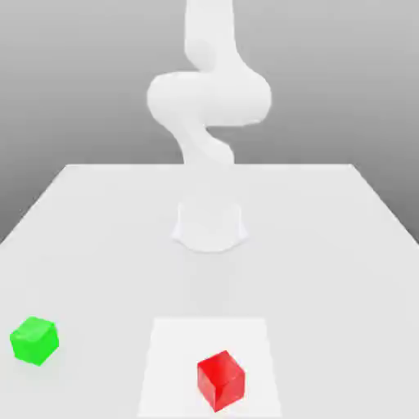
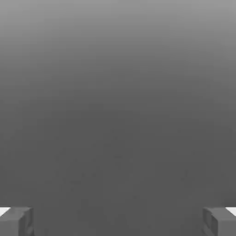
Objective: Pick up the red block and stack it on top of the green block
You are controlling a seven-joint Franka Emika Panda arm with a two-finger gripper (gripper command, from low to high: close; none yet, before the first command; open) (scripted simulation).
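Observation:
The red block sits on the table near the front, a little toward the exterior view's right, on a paler square patch. The green block rests on the table far to the exterior view's left of it, well apart. In the hand view my gripper is open: its two grey fingertips stand wide apart with nothing between them, facing a plain grey background. The white arm rises from its base and leaves the exterior view at the top.
The arm's round base stands at the middle of the white table. A paler square patch marks the table's front centre, under the red block.

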